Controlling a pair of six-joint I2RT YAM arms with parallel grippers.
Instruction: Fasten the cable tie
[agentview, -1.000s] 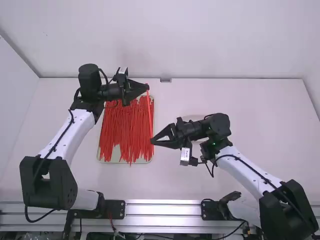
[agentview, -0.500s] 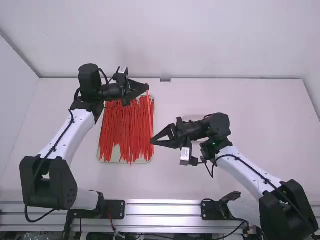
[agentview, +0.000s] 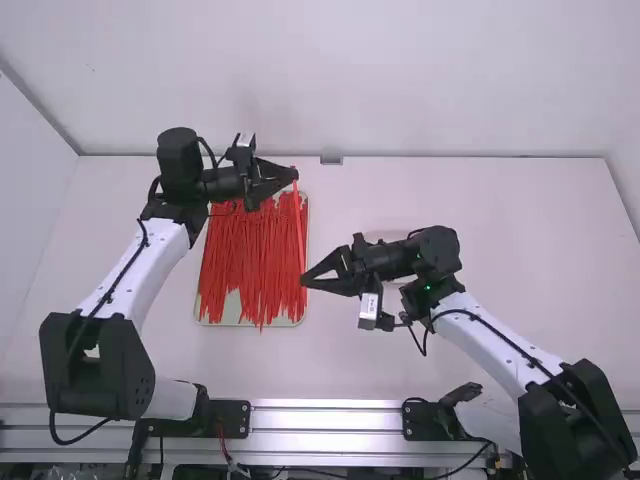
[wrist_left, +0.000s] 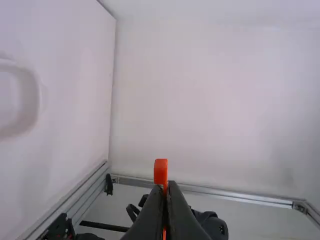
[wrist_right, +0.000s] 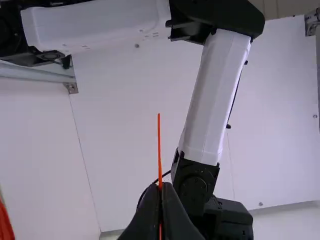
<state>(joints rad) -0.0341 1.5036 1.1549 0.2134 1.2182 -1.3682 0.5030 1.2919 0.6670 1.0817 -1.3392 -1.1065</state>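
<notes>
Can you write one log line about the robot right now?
left gripper: shut on cable tie head | right gripper: shut on its tail | tie: unlooped

White table (agentview: 500, 210), pale walls (agentview: 350, 70), apparently metal front rail (agentview: 320, 415)

A white table (agentview: 500, 210) carries a pale board (agentview: 290, 318), perhaps a tray; a metal rail (agentview: 320, 415) runs along its front.

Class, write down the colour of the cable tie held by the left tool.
Orange-red; the cable tie shows best in the left wrist view.
</notes>
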